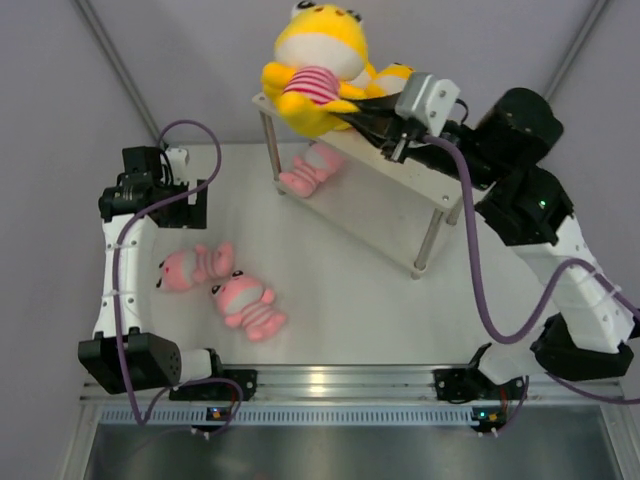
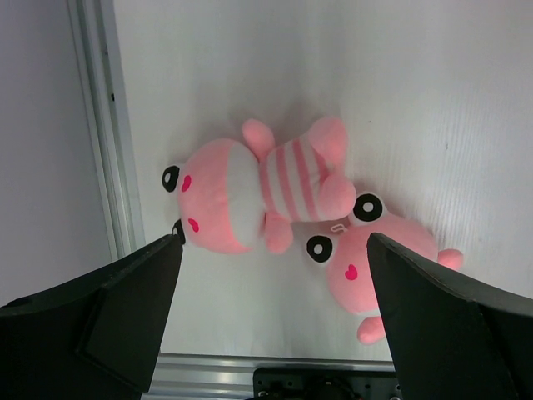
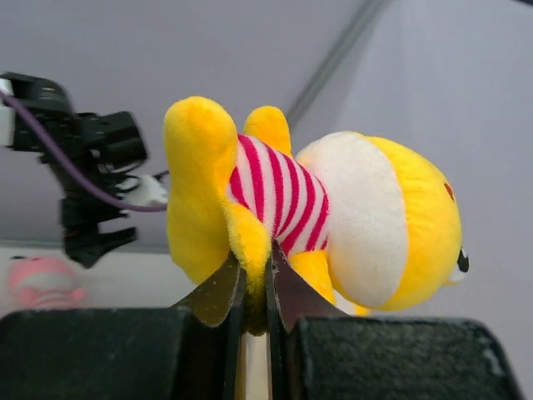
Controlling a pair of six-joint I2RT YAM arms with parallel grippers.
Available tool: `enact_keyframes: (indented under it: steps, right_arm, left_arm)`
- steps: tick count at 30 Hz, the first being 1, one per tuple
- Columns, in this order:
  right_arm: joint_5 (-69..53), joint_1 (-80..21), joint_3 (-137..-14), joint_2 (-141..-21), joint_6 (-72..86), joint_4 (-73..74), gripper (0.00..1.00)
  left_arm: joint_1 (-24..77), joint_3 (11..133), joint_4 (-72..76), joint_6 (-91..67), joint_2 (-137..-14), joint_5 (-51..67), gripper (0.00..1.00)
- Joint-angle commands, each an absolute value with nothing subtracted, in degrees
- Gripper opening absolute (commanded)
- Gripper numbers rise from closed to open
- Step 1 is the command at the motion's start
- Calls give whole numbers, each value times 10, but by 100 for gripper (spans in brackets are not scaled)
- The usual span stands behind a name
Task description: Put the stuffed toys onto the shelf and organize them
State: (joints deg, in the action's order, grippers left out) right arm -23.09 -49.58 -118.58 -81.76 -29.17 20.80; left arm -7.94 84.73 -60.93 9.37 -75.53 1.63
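**Colleague:** What were the two grippers doing?

**Me:** The right gripper point(image 3: 256, 287) was pressed together, pinching a limb of the yellow toy point(image 3: 333, 225). It held the toy at the far left end of the shelf point(image 1: 395, 185), over the top board. I could not tell whether the toy rested on the board. The left gripper point(image 2: 275, 242) was spread wide and held nothing, hovering above the table point(image 1: 380, 300).

**Colleague:** How many toys did you count?

**Me:** One yellow for certain, and three pink. The first pink toy point(image 2: 233, 196) and the second pink toy point(image 2: 379, 267) lay on the table below the left gripper, close enough to touch. The third pink toy point(image 1: 312, 168) lay beneath the shelf's top board.

**Colleague:** Did the views differ?

**Me:** Only the top view showed the shelf and the third toy. The right wrist view showed the pinch up close, with the left arm point(image 3: 92, 158) behind it and one blurred pink shape low on the left.

**Colleague:** Anything hidden?

**Me:** A finger covered part of the second pink toy. A yellow patch behind the right gripper might have been another toy; I could not tell. I also could not tell whether the third toy sat on a lower board or on the table.
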Motion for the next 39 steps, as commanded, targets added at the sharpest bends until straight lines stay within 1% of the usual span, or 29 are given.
enact_keyframes:
  steps: [1,3,4,7,8,10,11,12,14,17,18,20,22,25,28,29,30,31,33,34,35,37,39]
  right_arm:
    - [-18,-487,-1184,-787,-390,213,0]
    - [76,-469,-1163,-768,-407,237,0]
    - [100,-455,-1155,-763,-411,267,0]
    - [161,-405,-1084,-719,-403,278,0]
    - [168,-384,-1031,-685,-396,273,0]
    - [144,-371,-979,-648,-379,265,0]
    - [127,-359,-925,-614,-378,257,0]
    - [92,-354,-899,-598,-381,251,0]
    - [71,-340,-856,-572,-385,244,0]
    - [14,-310,-871,-580,-384,288,0]
    - [4,-303,-877,-584,-387,322,0]
    - [4,-287,-889,-596,-398,348,0]
    - [-26,-270,-894,-602,-405,376,0]
    - [-85,-246,-896,-607,-403,394,4]
    - [-107,-222,-896,-610,-393,394,16]
    - [-109,-217,-896,-609,-389,393,24]
    - [-109,-216,-897,-609,-388,393,28]
    - [-107,-215,-900,-608,-383,391,39]
    - [-102,-215,-910,-607,-379,395,49]
    - [-101,-214,-916,-608,-371,398,57]
    - [-99,-214,-928,-607,-366,397,69]
    - [-100,-215,-941,-604,-356,396,78]
    - [-97,-215,-942,-597,-352,385,81]
  left_arm:
    - [-81,843,-577,99,-752,41,99]
    - [-81,841,-577,105,-757,47,99]
    - [-82,840,-577,105,-758,54,99]
    - [-81,841,-577,110,-766,67,99]
    - [-81,842,-576,112,-772,71,99]
    - [-81,842,-577,118,-774,80,99]
    - [-81,842,-577,120,-777,84,99]
    - [-81,842,-576,121,-780,84,99]
    - [-81,844,-577,123,-781,87,99]
    - [-81,846,-577,127,-780,89,99]
    - [-81,844,-577,129,-777,87,99]
    - [-81,839,-577,133,-772,87,99]
    - [-81,832,-577,134,-765,88,99]
    - [-81,826,-577,137,-762,88,99]
    - [-81,824,-577,140,-759,84,99]
    - [-81,824,-577,141,-758,84,99]
    - [-81,823,-577,144,-757,83,99]
    - [-81,822,-577,147,-757,80,99]
    - [-81,817,-577,150,-756,72,99]
    - [-81,815,-577,154,-758,65,99]
    - [-81,808,-577,158,-762,55,99]
    - [-82,794,-570,172,-771,40,99]
    - [-83,771,-562,176,-792,-16,99]
